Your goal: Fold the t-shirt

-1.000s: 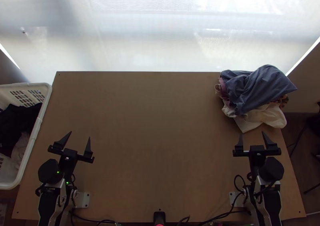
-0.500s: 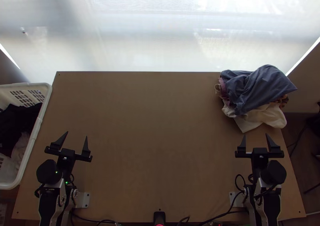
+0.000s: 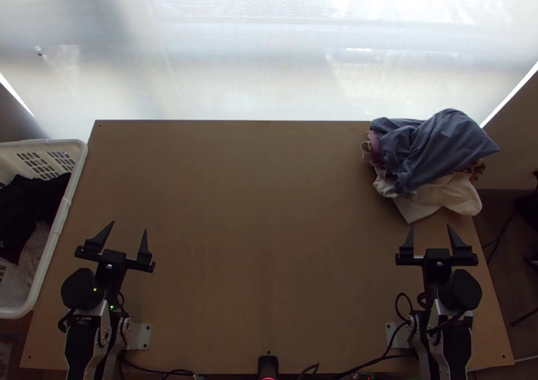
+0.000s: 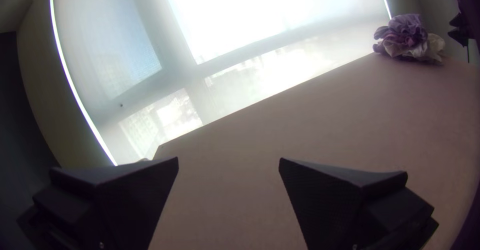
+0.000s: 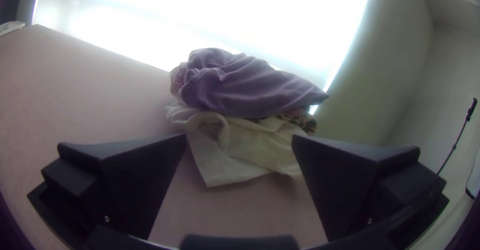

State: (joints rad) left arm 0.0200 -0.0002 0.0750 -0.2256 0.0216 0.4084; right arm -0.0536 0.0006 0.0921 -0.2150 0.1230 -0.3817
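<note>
From my station I had the left gripper (image 3: 128, 226) over the near left part of the wooden table (image 3: 269, 198), its 2 black fingers spread wide with bare space between them. I had the right gripper (image 3: 430, 227) released as well, its 2 fingers well apart and nothing between them, near the clothes at the far right corner. There, a blue-grey cloth (image 3: 437, 144) lay bunched on top, drooping to a point at its right end. Under it I saw a cream cloth (image 3: 444, 195), rumpled, with a flat flap towards me, and a bit of patterned cloth (image 3: 477, 170) peeking out at the right. I could not tell which of these, if any, was the t-shirt. Beside the table's left edge stood a white basket (image 3: 76, 168), holding black cloth (image 3: 27, 202) and some paler cloth (image 3: 33, 245), both bunched.
</note>
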